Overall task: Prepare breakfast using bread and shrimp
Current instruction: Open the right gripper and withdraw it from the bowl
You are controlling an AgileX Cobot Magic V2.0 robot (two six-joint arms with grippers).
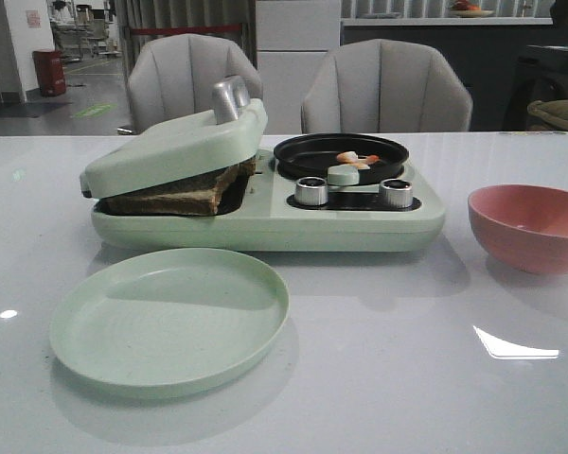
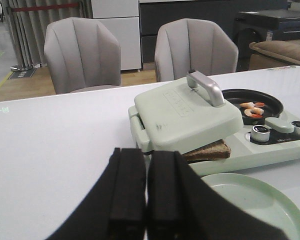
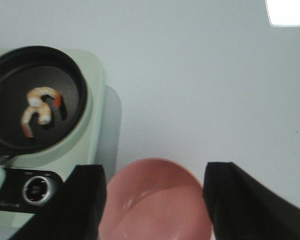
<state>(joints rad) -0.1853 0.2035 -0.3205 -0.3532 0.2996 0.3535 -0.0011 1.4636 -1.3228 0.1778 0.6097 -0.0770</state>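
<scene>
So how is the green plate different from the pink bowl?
The green plate is flat, shallow and wide; the pink bowl is deep and narrower. The plate sits in front of the breakfast maker, toward the robot's left; the bowl sits at its right end, under the open right gripper. Both look empty and stand on the white table.

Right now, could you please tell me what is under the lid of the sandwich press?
Bread sits under the tilted lid, its brown edge sticking out. Most of it is covered, so I cannot tell whether anything lies between the slices.

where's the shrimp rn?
The shrimp lies in the black pan on the right half of the green breakfast maker, behind the knobs, left of the pink bowl.
</scene>
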